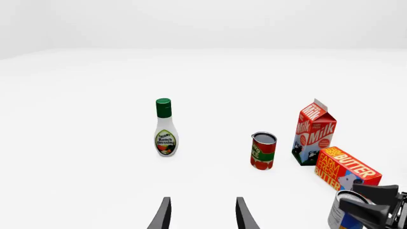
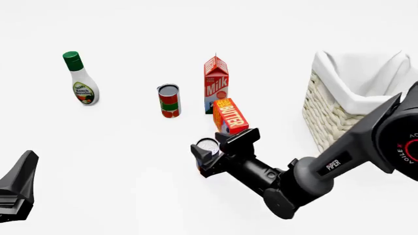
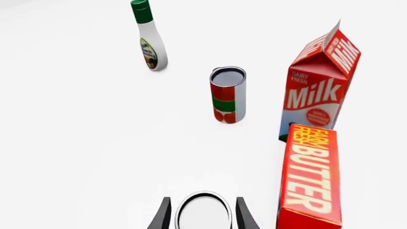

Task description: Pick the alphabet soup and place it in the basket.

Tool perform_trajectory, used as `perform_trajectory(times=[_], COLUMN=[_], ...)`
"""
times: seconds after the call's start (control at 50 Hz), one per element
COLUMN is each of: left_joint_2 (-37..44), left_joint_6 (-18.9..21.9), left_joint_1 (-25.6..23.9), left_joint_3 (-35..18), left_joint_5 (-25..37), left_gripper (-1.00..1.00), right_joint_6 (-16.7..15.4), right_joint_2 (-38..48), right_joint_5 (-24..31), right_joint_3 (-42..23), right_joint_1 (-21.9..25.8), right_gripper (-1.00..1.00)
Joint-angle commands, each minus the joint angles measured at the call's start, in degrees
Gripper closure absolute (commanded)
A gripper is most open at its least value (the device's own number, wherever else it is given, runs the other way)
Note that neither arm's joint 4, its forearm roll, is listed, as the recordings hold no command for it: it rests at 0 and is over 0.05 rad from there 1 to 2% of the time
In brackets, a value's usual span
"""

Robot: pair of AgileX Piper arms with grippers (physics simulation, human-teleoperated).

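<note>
Between right fingers (image 3: 245, 214): upright alphabet soup (image 3: 203, 212).

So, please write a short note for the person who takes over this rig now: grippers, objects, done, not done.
Right gripper: fingers either side of the alphabet soup; can upright on the table, grasp unconfirmed.
Left gripper: open, holds nothing, near side of the table.
Butter box stands just behind the can; take care when lifting.
Basket: far right, no can visible inside.
Done: approach. Left: close, lift, carry to basket, release.
</note>
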Motion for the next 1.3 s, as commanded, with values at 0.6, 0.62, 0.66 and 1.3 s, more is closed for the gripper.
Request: perform_trajectory(times=[0.6, 0.62, 0.66, 1.3], left_joint_2=[0.0, 0.0, 0.0, 0.0], left_joint_6=[0.0, 0.0, 0.0, 0.0], left_joint_1=[0.0, 0.0, 0.0, 0.0], left_joint_3=[0.0, 0.0, 0.0, 0.0], left_joint_5=[0.0, 0.0, 0.0, 0.0], left_gripper=[-1.0, -1.0, -1.0, -1.0], right_joint_6=[1.39, 1.39, 1.5, 2.01], right_joint_2=[4.36, 4.36, 4.63, 5.79], right_joint_5=[1.39, 1.39, 1.21, -1.48], right_joint_3=[-3.53, -3.53, -3.47, -1.85], right_joint_1=[0.29, 0.29, 0.35, 0.77], right_gripper=[-1.0, -1.0, -1.0, 1.0])
